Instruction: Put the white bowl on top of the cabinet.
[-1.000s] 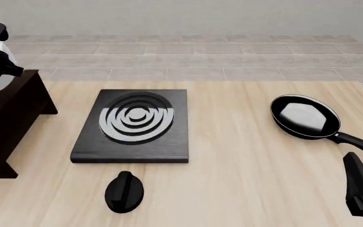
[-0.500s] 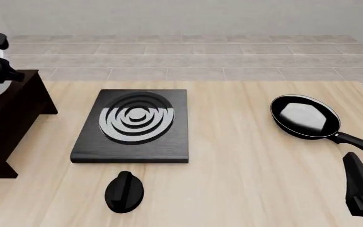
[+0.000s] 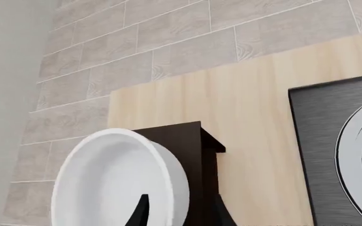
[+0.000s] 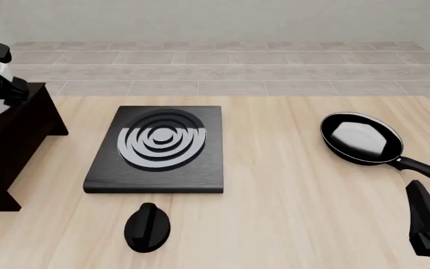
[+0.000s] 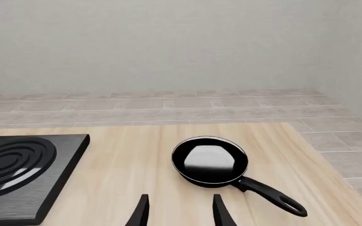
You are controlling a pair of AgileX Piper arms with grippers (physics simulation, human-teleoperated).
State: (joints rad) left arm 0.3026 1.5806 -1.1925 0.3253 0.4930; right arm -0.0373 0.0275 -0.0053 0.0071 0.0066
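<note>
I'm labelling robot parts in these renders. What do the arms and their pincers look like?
Both arms are plain matte black, blocky, with no visible cables or markings. The right pincer ends in two thin, tapering black fingers. The left pincer shows the same dark finger tips.

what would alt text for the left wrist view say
A glossy white bowl fills the lower part of the view, sitting against the dark cabinet, with the left pincer straddling its rim. Beyond lie the light wooden table and part of a black stove plate with silver rings.
</note>
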